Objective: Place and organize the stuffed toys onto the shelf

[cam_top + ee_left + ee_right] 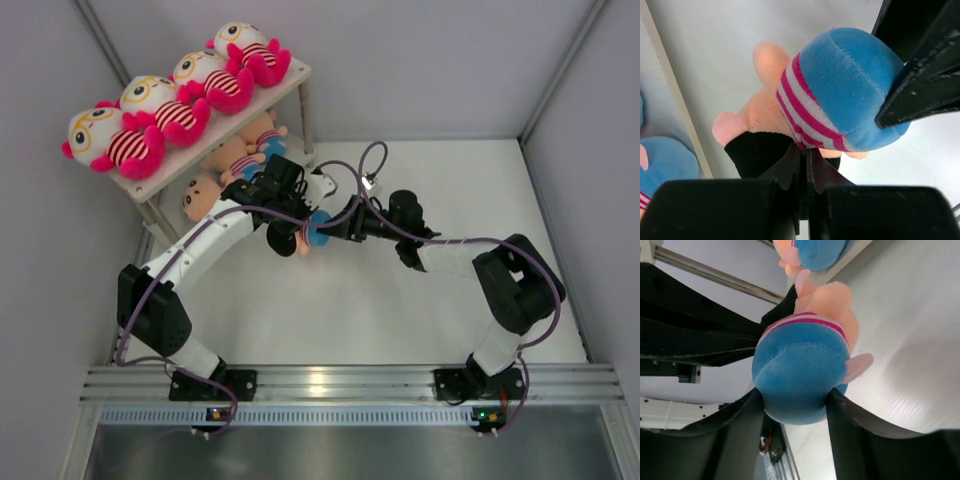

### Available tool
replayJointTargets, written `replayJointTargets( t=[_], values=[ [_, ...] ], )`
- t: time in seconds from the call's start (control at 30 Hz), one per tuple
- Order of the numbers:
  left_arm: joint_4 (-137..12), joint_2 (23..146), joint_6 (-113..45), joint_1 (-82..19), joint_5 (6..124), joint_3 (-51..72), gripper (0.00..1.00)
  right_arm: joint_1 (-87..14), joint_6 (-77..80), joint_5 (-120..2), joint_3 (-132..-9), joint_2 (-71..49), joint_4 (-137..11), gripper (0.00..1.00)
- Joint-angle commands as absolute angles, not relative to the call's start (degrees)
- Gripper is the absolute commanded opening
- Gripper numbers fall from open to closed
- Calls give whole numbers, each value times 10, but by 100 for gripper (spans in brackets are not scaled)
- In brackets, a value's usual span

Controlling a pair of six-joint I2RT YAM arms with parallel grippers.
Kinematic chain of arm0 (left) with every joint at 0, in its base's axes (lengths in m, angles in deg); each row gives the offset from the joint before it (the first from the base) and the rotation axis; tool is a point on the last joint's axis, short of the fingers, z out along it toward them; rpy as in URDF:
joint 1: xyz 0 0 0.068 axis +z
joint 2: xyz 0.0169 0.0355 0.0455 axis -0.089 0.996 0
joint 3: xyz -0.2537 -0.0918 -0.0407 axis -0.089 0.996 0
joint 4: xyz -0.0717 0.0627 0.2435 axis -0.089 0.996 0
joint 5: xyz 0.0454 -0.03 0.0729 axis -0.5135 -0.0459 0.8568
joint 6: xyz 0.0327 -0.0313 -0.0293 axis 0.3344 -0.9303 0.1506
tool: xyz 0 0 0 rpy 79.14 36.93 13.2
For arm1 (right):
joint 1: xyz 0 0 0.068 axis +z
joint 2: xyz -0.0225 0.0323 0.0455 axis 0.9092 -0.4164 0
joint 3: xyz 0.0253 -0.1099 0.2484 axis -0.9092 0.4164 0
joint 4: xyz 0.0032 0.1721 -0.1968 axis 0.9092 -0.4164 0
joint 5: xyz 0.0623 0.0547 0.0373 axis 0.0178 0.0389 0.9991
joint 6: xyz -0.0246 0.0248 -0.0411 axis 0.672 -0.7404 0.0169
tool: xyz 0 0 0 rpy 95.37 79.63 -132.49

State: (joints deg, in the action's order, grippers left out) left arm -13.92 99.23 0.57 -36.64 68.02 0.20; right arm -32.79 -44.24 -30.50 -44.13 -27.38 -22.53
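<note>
Scene: two robot arms meet over a white table [420, 310], one plush doll between them, just right of the shelf's near end.

Shelf: the two-tier shelf [296, 72] runs diagonally across the upper left of the overhead frame.

Top board: four white-headed pink dolls [150, 98] with yellow glasses sit in a row and fill it end to end.

Lower board: three peach-faced dolls [232, 160] can be made out, partly hidden by the top board and the left arm.

Held doll: the fourth doll [315, 236] sits at centre frame, blue pants towards the right arm, black hair towards the left.

Left gripper [293, 240]: its wrist view shows the jaws drawn tight together [803, 155], the tips nipping the doll [840, 85] where striped shirt meets black hair. Only a thin pinch of plush is caught.

Right gripper [328, 231]: its wrist view shows the jaws about half apart [792, 392], one finger pressed on each side of the doll's [800, 370] blue seat.

Background: in both wrist views another blue-trousered doll [815, 250] lies on the shelf's lower board, near the held one.
</note>
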Motion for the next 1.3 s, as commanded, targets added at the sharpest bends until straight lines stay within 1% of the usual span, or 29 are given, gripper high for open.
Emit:
replayJointTargets(
  t=[0.0, 0.03, 0.07, 0.13, 0.17, 0.27, 0.3, 0.33, 0.37, 0.4, 0.43, 0.47, 0.53, 0.57, 0.6, 0.63, 0.67, 0.7, 0.77, 0.83, 0.9, 0.93, 1.0, 1.03, 1.13, 1.27],
  values=[
    [-156, 981, -50, -370, 628, -38, 0, -315, -444, -308, -470, -277, -186, 42],
    [-156, 981, -55, -370, 627, -40, 0, -314, -441, -310, -470, -272, -187, 35],
    [-156, 980, -56, -369, 626, -41, 0, -314, -439, -314, -470, -269, -191, 20],
    [-156, 977, -49, -370, 622, -39, 0, -315, -415, -323, -470, -257, -223, 4],
    [-155, 974, -46, -369, 620, -35, 0, -316, -403, -332, -472, -251, -237, 0],
    [-135, 964, -10, -369, 592, -27, 1, -319, -322, -354, -473, -211, -310, 0],
    [-130, 960, -2, -369, 586, -25, 10, -318, -239, -366, -477, -195, -349, 0],
    [-122, 956, 14, -369, 577, -27, 23, -317, -194, -379, -477, -161, -415, 0],
    [-112, 950, 26, -369, 553, -27, 40, -316, -148, -408, -477, -142, -452, 0],
    [-112, 932, 38, -368, 541, -27, 52, -314, -60, -423, -473, -123, -481, 0],
    [-113, 921, 69, -368, 527, -27, 54, -310, -18, -441, -470, -85, -529, 0],
    [-113, 897, 86, -367, 500, -27, 55, -308, 52, -473, -466, -67, -545, 0],
    [-114, 874, 144, -357, 461, -22, 60, -301, 118, -494, -443, -11, -562, 0],
    [-113, 855, 162, -355, 446, -21, 63, -298, 161, -510, -430, 8, -547, 0],
    [-113, 849, 172, -356, 411, -25, 70, -294, 180, -508, -394, 29, -522, 0],
    [-113, 846, 172, -356, 396, -29, 72, -290, 203, -502, -372, 70, -498, 0],
    [-114, 846, 165, -356, 381, -35, 76, -287, 229, -488, -348, 91, -437, 0],
    [-114, 846, 157, -356, 359, -41, 80, -282, 284, -486, -300, 110, -412, 0],
    [-114, 843, 153, -358, 340, -49, 87, -259, 360, -518, -266, 154, -383, 1],
    [-114, 835, 186, -371, 351, -48, 87, -228, 403, -550, -251, 172, -388, 1],
    [-114, 822, 228, -392, 388, -40, 87, -200, 465, -627, -252, 175, -398, 1],
    [-114, 819, 239, -420, 422, -37, 86, -161, 483, -691, -252, 174, -390, 0],
    [-114, 816, 251, -444, 446, -38, 86, -123, 538, -744, -250, 169, -373, 0],
    [-114, 816, 257, -460, 452, -39, 86, -90, 553, -790, -251, 160, -354, 0],
    [-113, 815, 281, -483, 464, -32, 86, -53, 591, -818, -260, 149, -343, 0],
    [-113, 813, 336, -502, 485, -9, 84, -37, 596, -786, -281, 146, -358, 0]
  ],
)
